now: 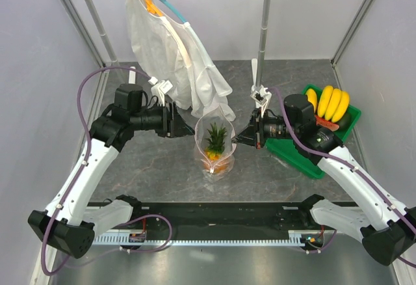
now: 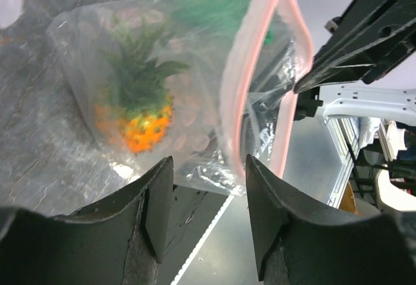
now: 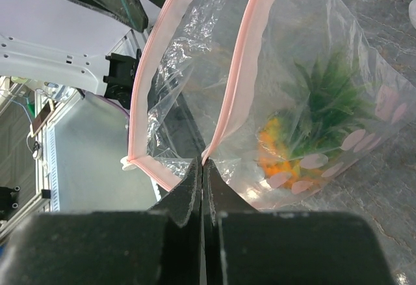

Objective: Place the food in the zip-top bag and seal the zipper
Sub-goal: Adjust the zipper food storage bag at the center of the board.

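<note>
The clear zip-top bag point(image 1: 214, 135) hangs open in the middle of the table with the orange pineapple point(image 1: 216, 145) inside it. My right gripper point(image 1: 240, 136) is shut on the right end of the bag's pinkish zipper point(image 3: 237, 77); in its wrist view the jaws point(image 3: 203, 162) pinch that strip. My left gripper point(image 1: 186, 127) is open at the bag's left side. In the left wrist view its fingers point(image 2: 208, 194) stand apart just short of the zipper strip point(image 2: 235, 96), with the pineapple point(image 2: 140, 125) behind it. The banana bunch point(image 1: 329, 103) and watermelon slice point(image 1: 327, 125) lie in the tray.
A green tray point(image 1: 296, 153) sits at the right behind my right arm. A white garment point(image 1: 172, 57) hangs from a rail on a stand point(image 1: 262, 44), just behind the bag. Grey walls close in on both sides.
</note>
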Controlling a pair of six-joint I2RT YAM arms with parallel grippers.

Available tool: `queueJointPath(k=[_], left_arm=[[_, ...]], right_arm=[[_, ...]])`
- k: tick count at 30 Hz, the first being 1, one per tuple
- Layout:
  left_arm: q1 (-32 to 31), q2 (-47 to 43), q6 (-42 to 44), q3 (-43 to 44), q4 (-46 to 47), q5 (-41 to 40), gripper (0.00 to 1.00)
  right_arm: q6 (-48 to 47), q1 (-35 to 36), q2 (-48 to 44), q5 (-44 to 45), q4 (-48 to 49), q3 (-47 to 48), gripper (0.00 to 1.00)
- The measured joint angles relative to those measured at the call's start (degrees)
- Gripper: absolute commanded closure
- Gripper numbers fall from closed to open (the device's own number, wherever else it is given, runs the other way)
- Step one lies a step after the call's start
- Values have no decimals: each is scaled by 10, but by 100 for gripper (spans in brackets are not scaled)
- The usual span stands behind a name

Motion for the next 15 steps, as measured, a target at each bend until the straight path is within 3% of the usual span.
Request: queueJointPath(k=[6, 14, 15], left_arm=[[-31, 6, -18, 7, 20, 11, 44], [-61, 24, -26, 8, 25, 8, 73], [-62, 25, -26, 8, 24, 7, 83]], right_arm=[[15, 0, 0, -4, 9, 0, 100], [34, 0, 0, -4, 14, 0, 100], [36, 0, -1, -4, 14, 0, 100]])
